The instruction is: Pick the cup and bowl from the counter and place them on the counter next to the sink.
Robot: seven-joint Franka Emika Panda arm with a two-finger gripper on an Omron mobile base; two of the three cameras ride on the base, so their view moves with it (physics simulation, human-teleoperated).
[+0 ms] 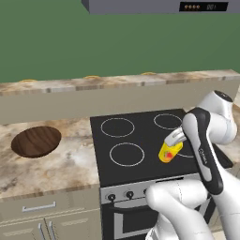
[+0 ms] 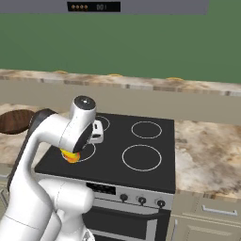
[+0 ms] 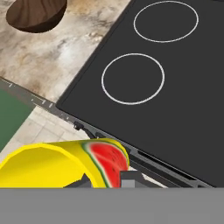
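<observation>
- Counter [image 1: 56,164] of marbled stone lay to the left of the hand in the left base view, carrying the bowl; the right base view showed a further stretch of it on the far side of the stovetop [image 2: 122,155], which the left base view showed only in bits behind the arm.
- Black stovetop with its white burner rings sat directly under the hand; the hand view looked down across two rings and over the front edge, where a control knob [image 3: 78,127] showed small.
- Green wall [image 1: 117,42] stood beyond the hand, with a raised marbled ledge [image 1: 117,82] in front of it and a grey hood [image 1: 159,5] with a lit display overhead.
- Robot's own white arm stood in the way in the right base view, covering most of the cup [image 2: 70,156] so that just a yellow-orange patch peeked out below the wrist.
- Bowl [image 1: 36,141], wide, dark and wood-grained, rested on the counter well apart from the hand, off to its left; the hand view caught it at the top left corner, and the right base view showed a sliver at the left edge behind the arm.
- Gripper [image 1: 172,140] was closed tight on the cup, holding it tilted in the air above the stovetop, clear of the glass.
- Cup showed most fully in the left base view as a yellow tumbler with a red mark; the hand view alone revealed that mark as a watermelon slice [image 3: 106,161], and showed the cup's open mouth [image 3: 43,168].
</observation>
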